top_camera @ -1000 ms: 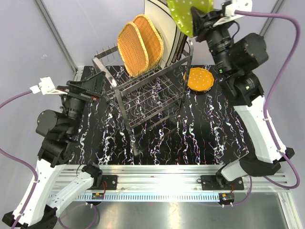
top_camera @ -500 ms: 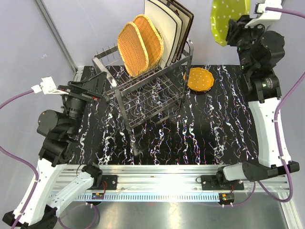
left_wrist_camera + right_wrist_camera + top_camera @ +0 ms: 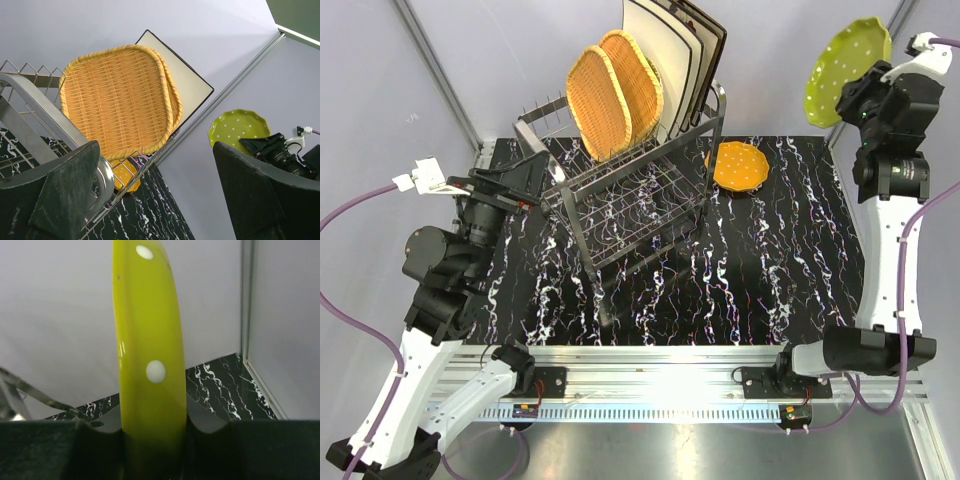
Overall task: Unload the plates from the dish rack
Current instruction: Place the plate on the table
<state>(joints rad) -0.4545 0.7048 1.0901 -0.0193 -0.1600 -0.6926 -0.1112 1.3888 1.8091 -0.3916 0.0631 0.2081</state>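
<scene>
My right gripper (image 3: 863,97) is shut on the rim of a green dotted plate (image 3: 847,70), held on edge high over the table's far right corner. The right wrist view shows the green plate (image 3: 150,365) edge-on, clamped by both pads (image 3: 210,435). The chrome dish rack (image 3: 630,190) holds two wicker plates (image 3: 610,95) and cream square plates (image 3: 670,60) upright on its top tier. An orange dotted plate (image 3: 739,165) lies flat on the table right of the rack. My left gripper (image 3: 510,180) stands open by the rack's left end, holding nothing.
In the left wrist view, the wicker plates (image 3: 115,100) and a cream plate (image 3: 187,85) stand above the rack's tube (image 3: 30,110). The black marble tabletop (image 3: 760,270) stretches in front of the rack. Grey walls and a metal post (image 3: 440,75) enclose the back.
The right arm has swung the green plate from above the rack's right end out to the far right. The left arm has barely shifted.
</scene>
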